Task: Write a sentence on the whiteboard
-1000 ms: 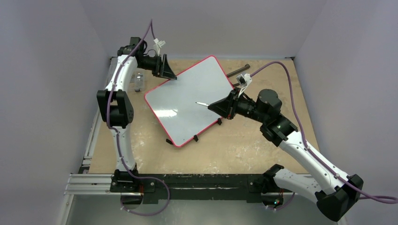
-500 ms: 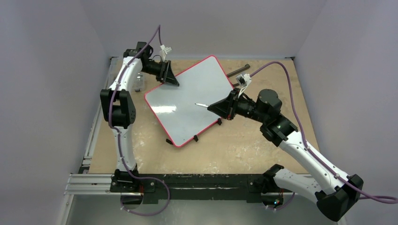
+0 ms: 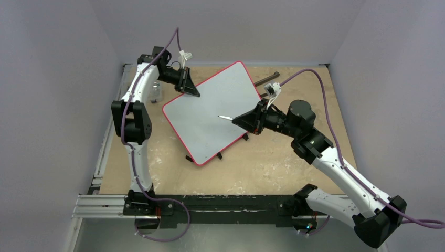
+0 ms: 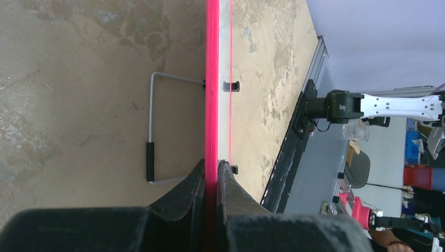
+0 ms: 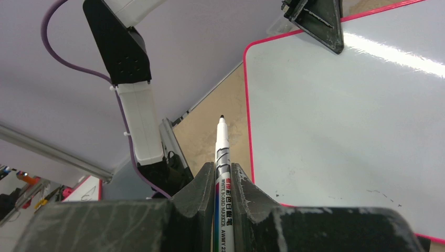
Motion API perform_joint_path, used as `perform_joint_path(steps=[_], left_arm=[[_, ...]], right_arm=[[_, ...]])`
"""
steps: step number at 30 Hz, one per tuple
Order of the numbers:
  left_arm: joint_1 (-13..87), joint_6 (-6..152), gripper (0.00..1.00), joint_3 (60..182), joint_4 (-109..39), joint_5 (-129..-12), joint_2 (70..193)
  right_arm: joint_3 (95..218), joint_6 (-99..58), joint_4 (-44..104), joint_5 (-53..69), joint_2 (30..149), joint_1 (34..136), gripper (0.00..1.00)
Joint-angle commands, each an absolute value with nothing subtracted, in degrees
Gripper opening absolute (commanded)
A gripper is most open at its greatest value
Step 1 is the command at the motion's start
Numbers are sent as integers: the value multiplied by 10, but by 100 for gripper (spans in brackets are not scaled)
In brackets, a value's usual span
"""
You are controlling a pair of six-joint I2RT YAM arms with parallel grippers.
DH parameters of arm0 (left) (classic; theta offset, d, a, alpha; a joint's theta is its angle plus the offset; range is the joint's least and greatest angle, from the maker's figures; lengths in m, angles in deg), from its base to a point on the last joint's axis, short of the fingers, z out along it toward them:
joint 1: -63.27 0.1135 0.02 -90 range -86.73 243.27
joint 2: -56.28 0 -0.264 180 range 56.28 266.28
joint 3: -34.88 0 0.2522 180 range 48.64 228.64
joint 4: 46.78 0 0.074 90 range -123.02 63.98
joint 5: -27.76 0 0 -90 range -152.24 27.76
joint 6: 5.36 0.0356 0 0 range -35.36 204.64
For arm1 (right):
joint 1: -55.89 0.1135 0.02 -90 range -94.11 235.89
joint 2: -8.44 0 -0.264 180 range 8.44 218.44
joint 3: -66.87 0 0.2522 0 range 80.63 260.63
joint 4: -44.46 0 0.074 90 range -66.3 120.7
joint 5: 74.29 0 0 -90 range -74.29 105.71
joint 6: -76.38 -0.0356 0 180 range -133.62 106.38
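red-rimmed white whiteboard (image 3: 210, 118), blank, near bench's (image 3: 273, 163) far edge: left end effector (image 4: 211, 165) clamps its rim steady, right end effector (image 5: 216, 169) grips a white marker (image 5: 221, 147) to write.

Bare tabletop (image 3: 262, 168) nearside — whiteboard (image 3: 204, 105) mid-table, right arm (image 3: 294, 118) across its right edge

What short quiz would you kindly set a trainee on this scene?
1. True or false: the whiteboard is already covered with black words.
2. What does the right gripper hold? A: an eraser. B: a marker. C: a cloth.
3. Fill in: the left gripper is clamped on the whiteboard's red ____.

Key: 1 false, its face is blank. 2 B. 3 rim.
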State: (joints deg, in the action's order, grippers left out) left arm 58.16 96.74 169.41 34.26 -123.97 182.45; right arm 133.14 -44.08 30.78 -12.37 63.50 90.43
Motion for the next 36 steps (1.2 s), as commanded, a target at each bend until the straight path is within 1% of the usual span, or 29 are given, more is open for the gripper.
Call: perform_joint_path(steps=[1, 7, 10, 18, 22, 25, 28, 36], left_arm=[[559, 1016, 0, 1692, 339, -1183, 1778], [531, 1029, 0, 1665, 327, -1107, 1738], [521, 1024, 0, 1650, 314, -1088, 1719], [490, 990, 0, 1577, 233, -1029, 1655], [480, 991, 0, 1551, 223, -1003, 1633], [475, 994, 0, 1534, 221, -992, 1627], [463, 1004, 0, 1543, 238, -971, 1638], [445, 1028, 0, 1570, 278, -966, 1655]], right_arm=[[1339, -444, 327, -131, 622, 904, 0], [1328, -440, 336, -132, 623, 904, 0], [1311, -434, 356, -140, 625, 904, 0], [1293, -379, 385, -183, 673, 909, 0], [1318, -329, 370, -176, 713, 942, 0], [1350, -280, 342, -132, 745, 984, 0], [1376, -240, 326, -105, 773, 1013, 0], [1375, -214, 364, -113, 788, 1017, 0]])
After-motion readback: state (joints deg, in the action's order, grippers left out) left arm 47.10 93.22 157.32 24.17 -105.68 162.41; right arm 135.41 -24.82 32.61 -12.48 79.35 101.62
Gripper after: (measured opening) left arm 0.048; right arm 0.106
